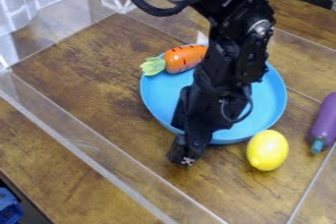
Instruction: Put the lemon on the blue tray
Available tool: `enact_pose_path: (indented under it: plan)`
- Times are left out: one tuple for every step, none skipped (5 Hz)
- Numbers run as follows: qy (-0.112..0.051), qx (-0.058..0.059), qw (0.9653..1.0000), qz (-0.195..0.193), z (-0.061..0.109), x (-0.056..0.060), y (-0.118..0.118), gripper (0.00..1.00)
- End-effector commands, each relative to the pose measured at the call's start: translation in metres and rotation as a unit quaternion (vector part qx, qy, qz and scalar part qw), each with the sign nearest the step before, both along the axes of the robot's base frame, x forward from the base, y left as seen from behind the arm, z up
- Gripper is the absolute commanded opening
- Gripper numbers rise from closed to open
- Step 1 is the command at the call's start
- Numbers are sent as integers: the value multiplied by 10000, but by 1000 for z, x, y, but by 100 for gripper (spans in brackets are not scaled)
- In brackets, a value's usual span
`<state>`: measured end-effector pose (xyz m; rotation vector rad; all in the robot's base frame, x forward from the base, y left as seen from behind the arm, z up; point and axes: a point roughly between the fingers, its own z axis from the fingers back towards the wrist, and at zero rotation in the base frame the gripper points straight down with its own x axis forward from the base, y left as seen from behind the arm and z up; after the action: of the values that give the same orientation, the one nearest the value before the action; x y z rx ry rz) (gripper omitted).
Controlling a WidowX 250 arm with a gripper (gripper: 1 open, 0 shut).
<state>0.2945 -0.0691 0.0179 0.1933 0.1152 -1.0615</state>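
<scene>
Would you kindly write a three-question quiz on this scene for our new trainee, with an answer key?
1. Multiple choice: what lies immediately next to the light-blue round tray, on the table?
A) the toy lemon
B) a red cup
C) a metal spoon

2. True or false: the toy carrot with the green top stands upright in the middle of the tray.

3. Fill in the blank: the long toy eggplant at the right edge of the picture is ____ in colour.

Key:
1. A, the toy lemon
2. False; it lies at the tray's far edge, in the picture's upper part
3. purple
</scene>
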Motion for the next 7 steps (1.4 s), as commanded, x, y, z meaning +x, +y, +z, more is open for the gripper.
enact_pose_path:
  plan:
    - [-28,-73,9997,-215,3,-2,-15,100]
    - [-34,-105,9994,-343,2,-2,-21,100]
    - [-38,-133,9997,-211,3,5,-19,100]
    - [-51,-157,9998,-108,3,10,-18,100]
    - [-83,-192,9994,-286,3,9,-22,100]
    - [-105,-227,9987,-447,3,8,-25,100]
    - [-133,-262,9977,-612,4,10,-29,100]
